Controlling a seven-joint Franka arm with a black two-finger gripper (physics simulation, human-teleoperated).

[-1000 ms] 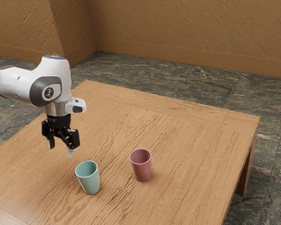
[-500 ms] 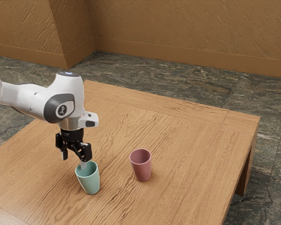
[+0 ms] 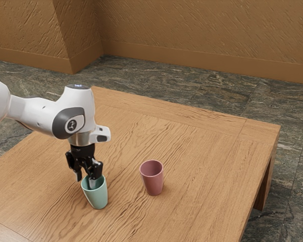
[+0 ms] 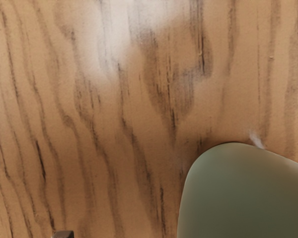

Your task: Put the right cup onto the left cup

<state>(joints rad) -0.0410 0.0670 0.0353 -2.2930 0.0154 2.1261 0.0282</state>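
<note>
Teal cup [image 4: 243, 198] blurred, cut off in wrist view; arm [image 3: 33, 112], table [image 3: 212, 161] cut off in exterior view.

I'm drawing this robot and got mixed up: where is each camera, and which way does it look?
Exterior view: up beside the arm, looking down across the table at the green cup and pink cup; the arm and its open fingers show.
Wrist view: rides at the arm's end, looking down at the table; a dark bit at the lower edge might be robot, I can't tell.
Both share: table and green cup.
</note>
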